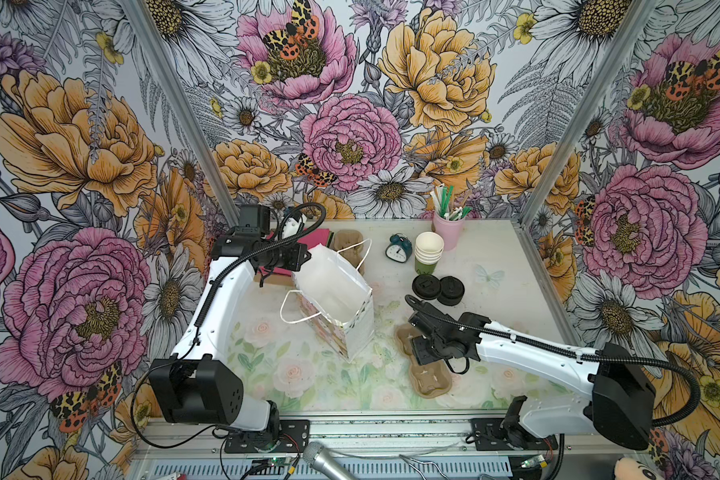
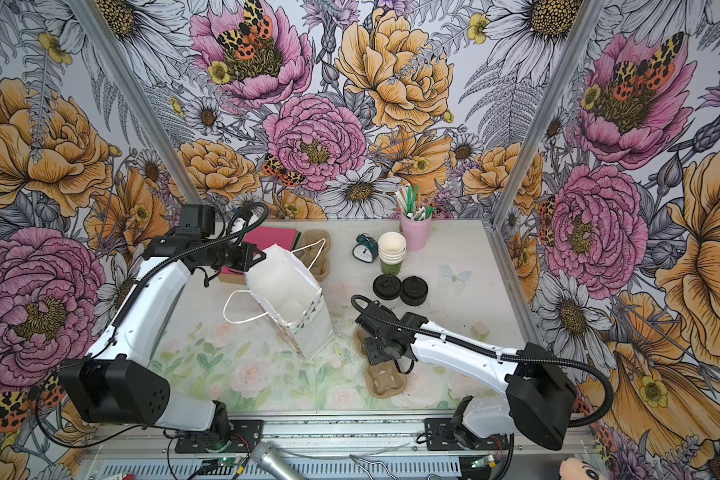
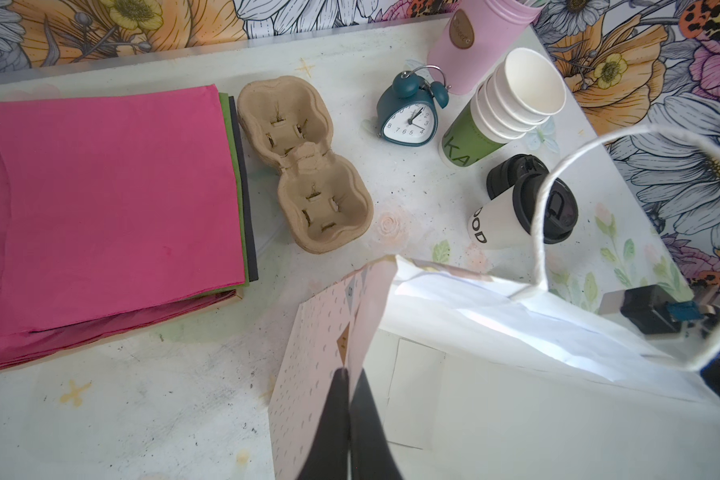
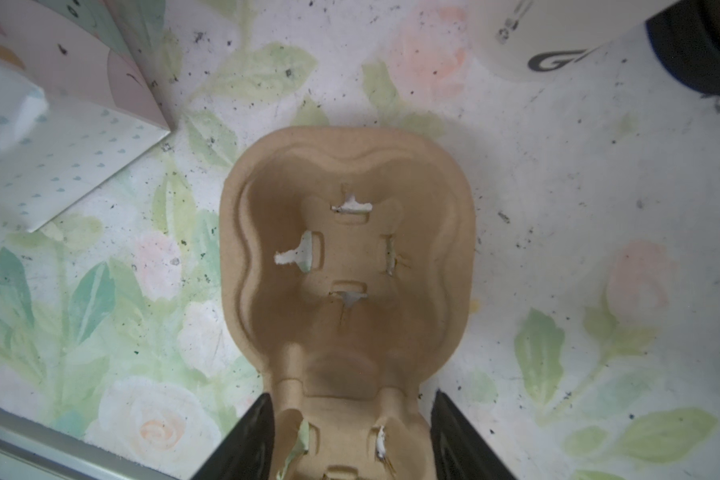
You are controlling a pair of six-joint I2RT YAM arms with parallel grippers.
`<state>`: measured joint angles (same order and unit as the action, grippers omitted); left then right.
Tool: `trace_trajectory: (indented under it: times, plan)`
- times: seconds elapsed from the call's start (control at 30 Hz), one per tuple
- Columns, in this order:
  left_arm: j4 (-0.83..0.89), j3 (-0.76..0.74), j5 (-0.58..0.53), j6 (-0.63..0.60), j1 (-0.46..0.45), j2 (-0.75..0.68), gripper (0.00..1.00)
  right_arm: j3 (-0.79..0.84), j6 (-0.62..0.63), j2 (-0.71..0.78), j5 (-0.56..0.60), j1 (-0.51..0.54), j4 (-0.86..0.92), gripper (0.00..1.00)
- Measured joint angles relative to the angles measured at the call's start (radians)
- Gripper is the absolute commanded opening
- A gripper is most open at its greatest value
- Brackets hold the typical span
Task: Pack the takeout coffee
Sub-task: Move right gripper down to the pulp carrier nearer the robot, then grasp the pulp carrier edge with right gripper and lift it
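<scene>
The takeout coffee (image 3: 495, 220) is white with black lettering and a black lid; the paper bag (image 3: 308, 374) is dotted pastel outside, white inside. The napkins (image 3: 113, 187) are magenta over green, the alarm clock (image 3: 410, 114) teal, the cup carrier (image 4: 350, 257) tan.

Takeout coffee (image 4: 558, 33) blurred, cut off at the right wrist view's edge; cup carrier (image 1: 429, 380) half under the right arm (image 1: 528, 353)

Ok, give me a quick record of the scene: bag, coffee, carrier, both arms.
bag: on table, mouth open
takeout coffee: lidded, on table beside lid pile, not in bag
left gripper: fingers shut on bag rim
right gripper: fingers astride front cup carrier, grip unclear
</scene>
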<state>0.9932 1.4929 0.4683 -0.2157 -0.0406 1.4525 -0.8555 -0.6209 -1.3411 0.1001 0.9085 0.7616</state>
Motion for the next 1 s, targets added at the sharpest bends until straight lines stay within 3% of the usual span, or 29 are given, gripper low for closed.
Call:
trace_trajectory:
  times: [0.4,0.8,1.0]
  plan:
    - [-0.004,-0.008,0.000,0.000,0.000,0.000,0.00,0.018,-0.018,-0.029,0.000,0.023,-0.049,0.49]
    - [-0.006,-0.010,0.000,0.000,0.000,0.000,0.00,0.035,-0.027,-0.063,-0.001,0.023,-0.050,0.47]
    - [-0.006,-0.010,0.000,0.000,0.000,0.000,0.00,0.037,-0.031,-0.082,0.000,0.023,-0.052,0.42]
